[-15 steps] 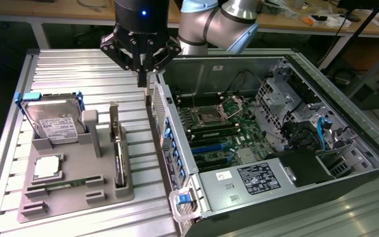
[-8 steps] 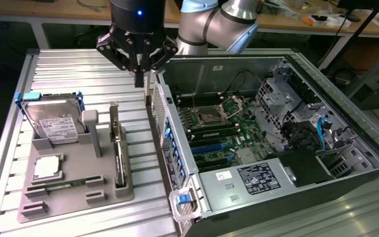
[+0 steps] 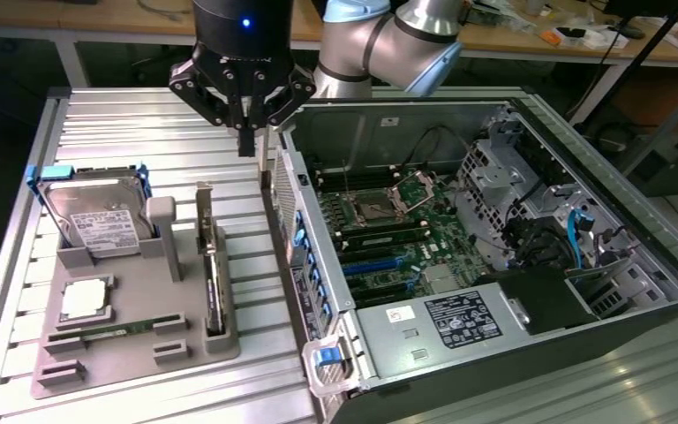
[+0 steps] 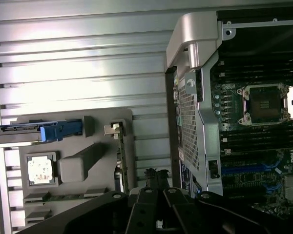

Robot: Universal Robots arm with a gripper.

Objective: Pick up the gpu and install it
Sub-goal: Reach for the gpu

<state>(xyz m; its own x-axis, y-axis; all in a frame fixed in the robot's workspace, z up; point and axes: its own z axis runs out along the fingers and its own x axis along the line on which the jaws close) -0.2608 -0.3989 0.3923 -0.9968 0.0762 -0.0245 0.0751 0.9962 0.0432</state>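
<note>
The gpu (image 3: pixel 212 283) stood on edge in a grey holder (image 3: pixel 127 358) beside the open computer case (image 3: pixel 457 221), seemingly presenting its top edge for pinching, while the clenched, empty gripper (image 3: pixel 246 141) hung above the table between the holder and the case.

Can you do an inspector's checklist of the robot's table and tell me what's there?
Surface: ribbed metal table.
Job's things: gpu standing on edge in the grey holder tray, not picked up; open computer case with its motherboard showing.
Clutter: hard drive, processor chip and RAM stick in the same tray.
Grippers: gripper shut, holding nothing, above the table beside the case.
Cables: blue cables inside the case.
Surroundings: workbench behind, with small items on it.
</note>
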